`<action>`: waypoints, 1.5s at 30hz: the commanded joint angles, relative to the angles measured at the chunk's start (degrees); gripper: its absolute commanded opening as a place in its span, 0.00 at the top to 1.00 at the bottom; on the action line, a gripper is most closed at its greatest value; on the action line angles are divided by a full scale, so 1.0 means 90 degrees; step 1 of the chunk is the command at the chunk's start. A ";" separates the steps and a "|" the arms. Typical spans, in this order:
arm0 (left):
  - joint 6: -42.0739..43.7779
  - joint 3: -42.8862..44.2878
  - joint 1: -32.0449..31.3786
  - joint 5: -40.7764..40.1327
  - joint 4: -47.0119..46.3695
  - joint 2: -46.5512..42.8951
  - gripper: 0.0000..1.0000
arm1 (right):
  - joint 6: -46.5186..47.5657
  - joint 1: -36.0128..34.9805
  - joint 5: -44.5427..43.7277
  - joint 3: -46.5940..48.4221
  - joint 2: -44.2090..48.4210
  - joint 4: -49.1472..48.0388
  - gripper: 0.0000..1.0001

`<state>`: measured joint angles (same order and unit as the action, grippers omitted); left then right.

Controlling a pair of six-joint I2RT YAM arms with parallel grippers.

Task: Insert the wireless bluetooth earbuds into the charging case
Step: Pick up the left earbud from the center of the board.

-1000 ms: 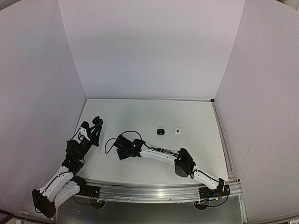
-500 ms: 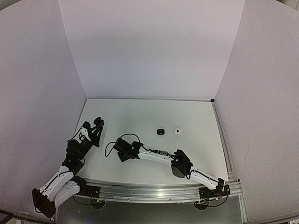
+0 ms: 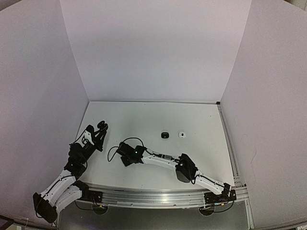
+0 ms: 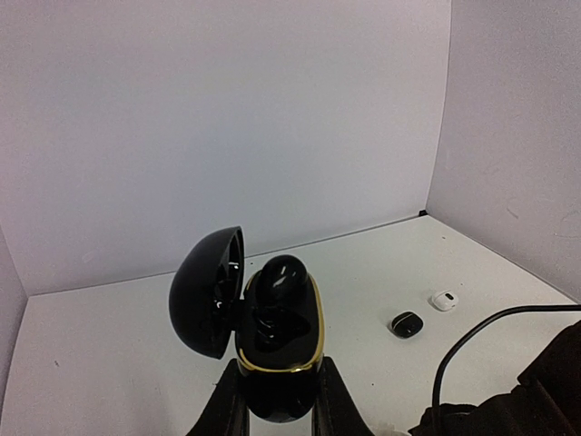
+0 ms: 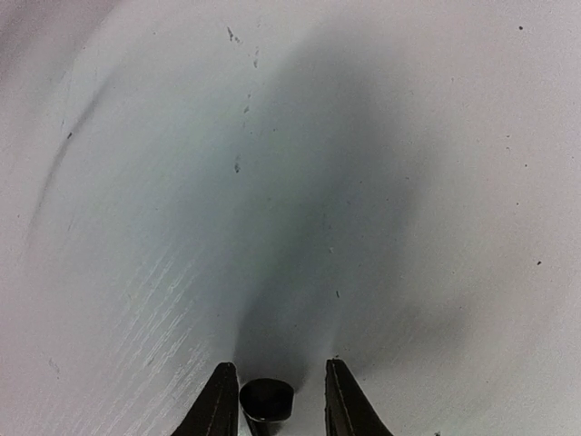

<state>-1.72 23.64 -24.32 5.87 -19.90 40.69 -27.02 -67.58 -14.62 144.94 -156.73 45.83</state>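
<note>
Since a second ago my right arm (image 3: 163, 158) has drawn a little nearer the left side, and its tool (image 5: 278, 374) has narrowed. The jaws stand apart on either side of a small black earbud (image 5: 266, 400) lying on the surface (image 3: 192, 115), with a gap on one side. My left tool (image 4: 277, 404) is clamped on the open black charging case (image 4: 283, 350), gold-rimmed, held above the surface's left side. Its lid (image 4: 207, 291) is swung back to the left, and another black earbud (image 4: 280, 280) sits in it.

Under my right tool the white surface is speckled, faintly scuffed and darkened by a broad shadow. Farther back, mid-surface, a small black case (image 3: 165, 135) and a small white case (image 3: 182, 134) lie near each other but apart. Plain pale walls (image 3: 153, 48) close in the back and both sides, and a metal rail (image 3: 158, 196) runs along the near edge.
</note>
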 commanded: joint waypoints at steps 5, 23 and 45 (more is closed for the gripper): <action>0.0029 0.0196 0.0023 0.0064 -0.0199 0.0017 1.00 | 0.0220 -0.0040 -0.0155 -0.0419 0.0239 0.0066 0.84; -0.0032 0.0235 0.0023 0.0158 -0.0290 0.0106 1.00 | -0.0234 -0.0040 -0.0230 -0.0761 0.0474 0.0380 0.76; 0.0080 0.0164 0.0026 0.0260 -0.0251 0.0040 1.00 | -0.0308 0.0037 -0.0019 -0.0291 0.0425 0.0365 1.00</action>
<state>-1.72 23.64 -24.32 7.08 -19.92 41.34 -28.46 -67.58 -16.17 140.19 -154.06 45.75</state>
